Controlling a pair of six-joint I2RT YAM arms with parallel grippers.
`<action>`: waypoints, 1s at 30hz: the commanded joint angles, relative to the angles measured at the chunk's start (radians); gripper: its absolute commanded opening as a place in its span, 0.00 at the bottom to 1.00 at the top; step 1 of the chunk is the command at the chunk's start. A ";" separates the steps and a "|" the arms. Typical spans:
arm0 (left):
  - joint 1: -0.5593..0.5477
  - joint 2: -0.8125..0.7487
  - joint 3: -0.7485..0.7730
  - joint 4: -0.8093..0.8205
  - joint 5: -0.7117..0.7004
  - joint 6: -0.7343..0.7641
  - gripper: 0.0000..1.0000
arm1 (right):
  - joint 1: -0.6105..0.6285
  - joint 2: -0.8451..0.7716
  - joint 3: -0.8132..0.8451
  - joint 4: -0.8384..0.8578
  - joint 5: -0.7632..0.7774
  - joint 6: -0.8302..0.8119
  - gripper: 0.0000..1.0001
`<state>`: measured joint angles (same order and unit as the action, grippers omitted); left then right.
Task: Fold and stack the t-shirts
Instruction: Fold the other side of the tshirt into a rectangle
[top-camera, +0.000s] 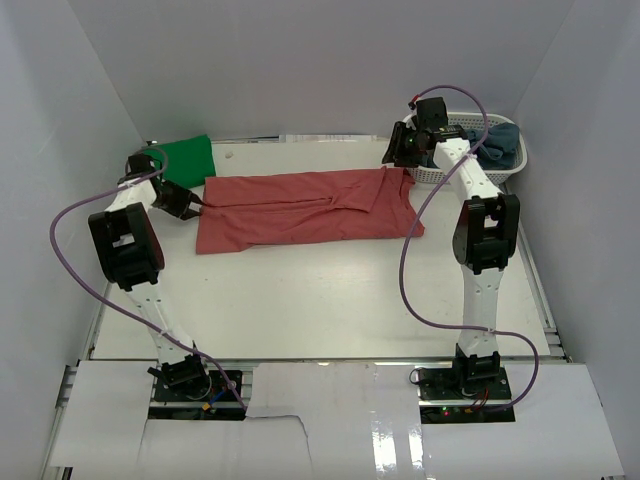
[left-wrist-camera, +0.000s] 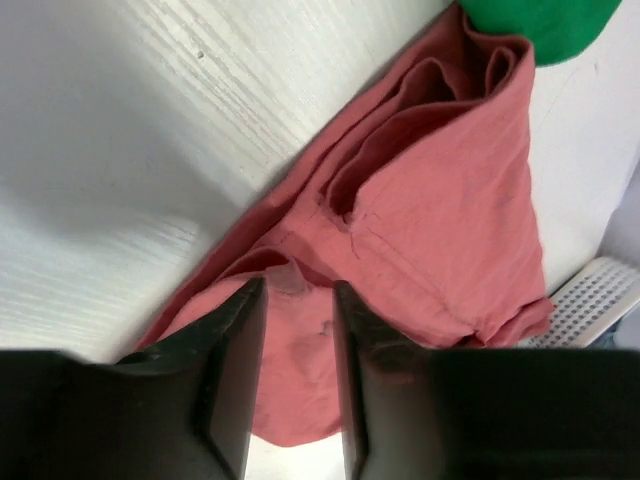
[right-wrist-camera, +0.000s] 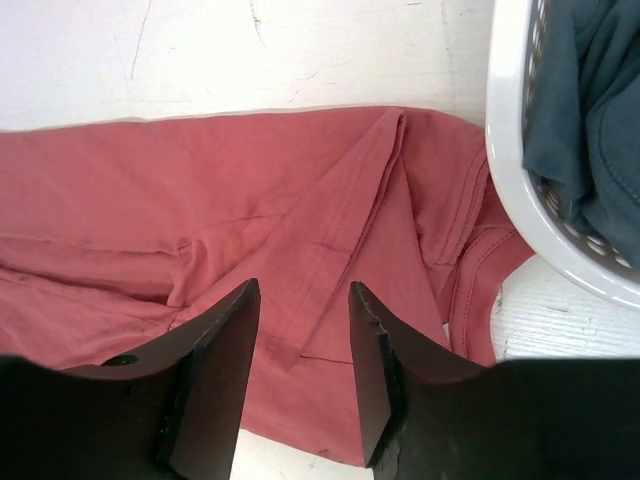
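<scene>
A salmon-red t-shirt (top-camera: 300, 208) lies on the table, folded lengthwise into a long band. My left gripper (top-camera: 196, 203) hovers at its left end and my right gripper (top-camera: 397, 160) at its right end by the sleeve. In the left wrist view the left gripper (left-wrist-camera: 298, 300) is open, with the red cloth (left-wrist-camera: 450, 220) lying loose below the gap. The right gripper (right-wrist-camera: 300, 310) is open too, over the folded sleeve of the red cloth (right-wrist-camera: 200, 200). A bright green t-shirt (top-camera: 188, 158) sits folded at the back left. Grey-blue t-shirts (top-camera: 500, 140) fill the basket.
The white lattice basket (top-camera: 432, 176) stands at the back right, touching the red shirt's right end; its rim (right-wrist-camera: 510, 180) is just right of my right fingers. The green shirt (left-wrist-camera: 540, 25) borders the red shirt's far left corner. White walls close in the table.
</scene>
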<state>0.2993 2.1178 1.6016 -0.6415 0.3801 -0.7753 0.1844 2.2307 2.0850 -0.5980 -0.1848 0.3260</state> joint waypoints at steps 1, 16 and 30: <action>0.004 -0.082 -0.020 0.068 0.011 0.005 0.45 | -0.005 -0.023 0.017 0.046 0.002 -0.013 0.48; 0.000 -0.307 -0.083 0.141 -0.043 0.065 0.63 | 0.012 -0.281 -0.316 0.040 -0.001 -0.050 0.61; -0.019 -0.458 -0.408 0.052 -0.064 0.212 0.63 | 0.013 -0.359 -0.602 -0.103 0.145 -0.090 0.63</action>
<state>0.2855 1.6905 1.2201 -0.5762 0.3138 -0.6102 0.1967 1.8870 1.5040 -0.6735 -0.0780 0.2577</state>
